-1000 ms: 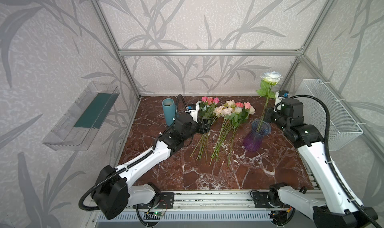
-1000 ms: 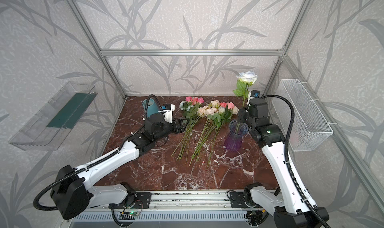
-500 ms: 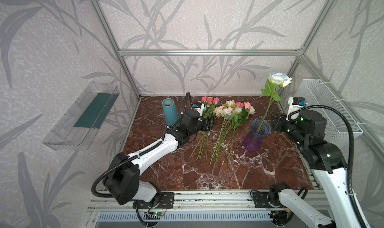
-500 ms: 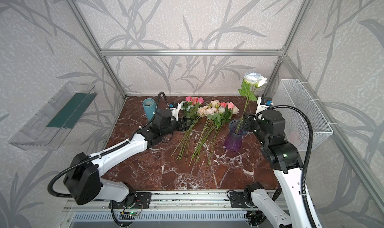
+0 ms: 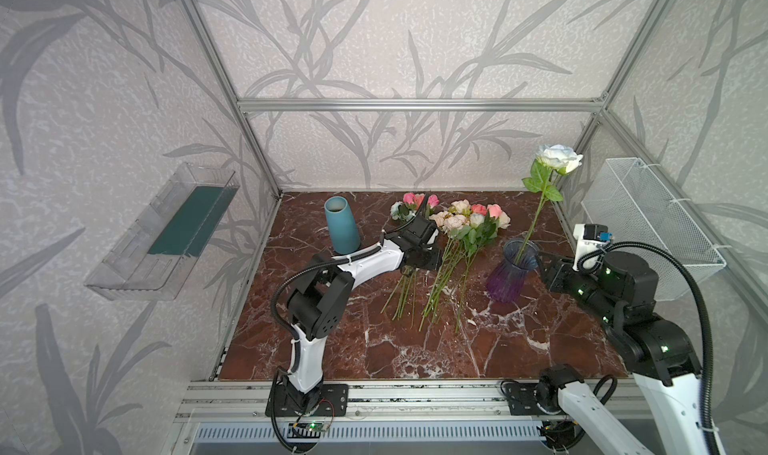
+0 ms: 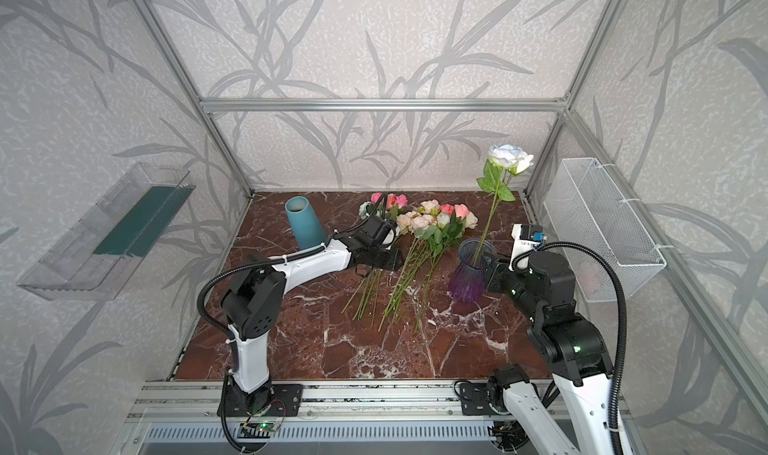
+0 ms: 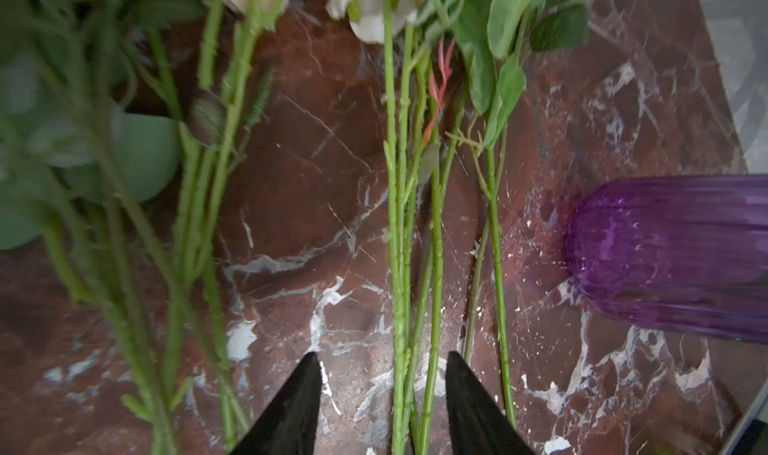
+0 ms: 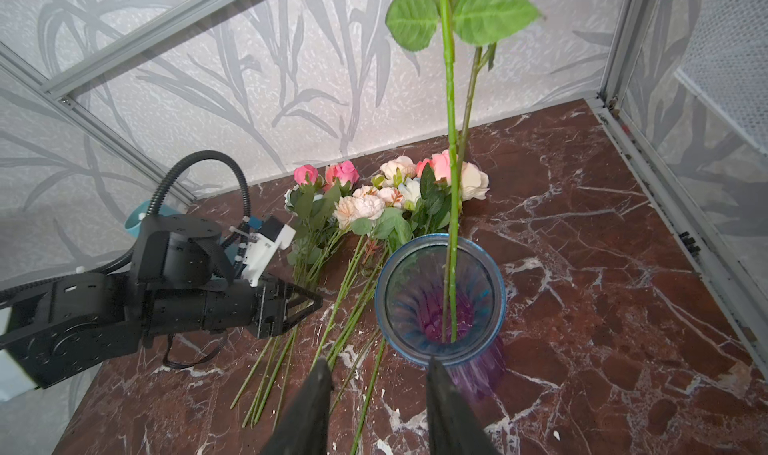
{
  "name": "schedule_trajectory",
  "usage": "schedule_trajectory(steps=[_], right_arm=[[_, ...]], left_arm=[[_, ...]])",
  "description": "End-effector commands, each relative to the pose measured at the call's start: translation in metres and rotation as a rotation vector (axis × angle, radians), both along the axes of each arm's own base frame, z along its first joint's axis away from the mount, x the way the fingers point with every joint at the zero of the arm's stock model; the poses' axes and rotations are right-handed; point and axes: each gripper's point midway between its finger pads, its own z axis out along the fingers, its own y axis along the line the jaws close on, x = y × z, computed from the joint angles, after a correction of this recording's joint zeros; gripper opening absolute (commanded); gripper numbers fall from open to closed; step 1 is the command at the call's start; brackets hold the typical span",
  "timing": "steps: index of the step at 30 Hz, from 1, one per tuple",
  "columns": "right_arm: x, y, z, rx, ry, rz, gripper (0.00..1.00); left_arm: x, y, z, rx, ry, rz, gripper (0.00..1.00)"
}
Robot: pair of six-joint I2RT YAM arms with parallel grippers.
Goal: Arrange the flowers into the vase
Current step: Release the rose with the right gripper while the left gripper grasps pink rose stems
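Between jaws of left claw, flower stems, seemingly ungripped

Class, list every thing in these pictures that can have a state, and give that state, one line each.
Purple ribbed glass vase: upright, holding two stems.
White long-stemmed roses: standing in the purple vase, leaning.
Teal cylindrical vase: upright, no flower in it.
Loose pink, cream and coral flowers: lying flat on the marble tabletop.
Left pincer: open, astride lying stems.
Right pincer: open, empty, beside the purple vase.
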Motion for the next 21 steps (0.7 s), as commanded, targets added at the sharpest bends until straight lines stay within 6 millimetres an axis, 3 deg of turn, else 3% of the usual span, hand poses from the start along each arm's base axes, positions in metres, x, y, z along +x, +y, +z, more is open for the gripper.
schedule_trajectory(steps=[1,7,12,16,19,21], right_arm=[[-0.004,0.006,-0.007,0.036,0.015,0.028,0.39],[-0.005,0.008,-0.012,0.049,0.02,0.034,0.39],[-0.008,0.007,-0.008,0.053,0.007,0.03,0.39],[-0.011,0.005,-0.004,0.047,-0.004,0.024,0.39],[-0.012,0.005,0.0,0.048,-0.011,0.026,0.39],[-0.013,0.005,0.003,0.051,-0.018,0.027,0.39]], left_arm=[[-0.01,0.002,-0.017,0.05,0.059,-0.024,0.5],[-0.013,-0.006,-0.042,0.051,0.087,-0.033,0.45],[-0.012,-0.007,-0.046,0.045,0.082,-0.038,0.26],[-0.013,-0.012,-0.029,0.005,0.063,-0.064,0.09],[-0.008,-0.009,-0.003,-0.011,0.018,-0.05,0.0],[-0.004,-0.006,0.019,-0.028,-0.016,-0.03,0.0]])
